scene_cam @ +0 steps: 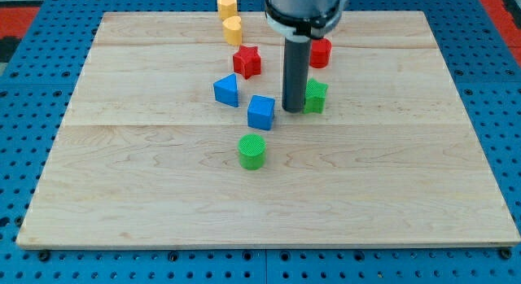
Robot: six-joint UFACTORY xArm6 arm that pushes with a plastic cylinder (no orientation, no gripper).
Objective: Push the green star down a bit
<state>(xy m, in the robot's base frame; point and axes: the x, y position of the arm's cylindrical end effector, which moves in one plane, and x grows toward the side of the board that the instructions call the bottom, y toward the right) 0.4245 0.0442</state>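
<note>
The green star lies a little right of the board's middle, partly hidden on its left side by my rod. My tip rests on the board right at the star's left edge, touching or almost touching it. The blue cube sits just left of the tip. The red cylinder stands above the star, toward the view's top.
A green cylinder stands below the blue cube. A blue triangular block and a red star lie to the upper left. Two yellow blocks sit near the wooden board's top edge.
</note>
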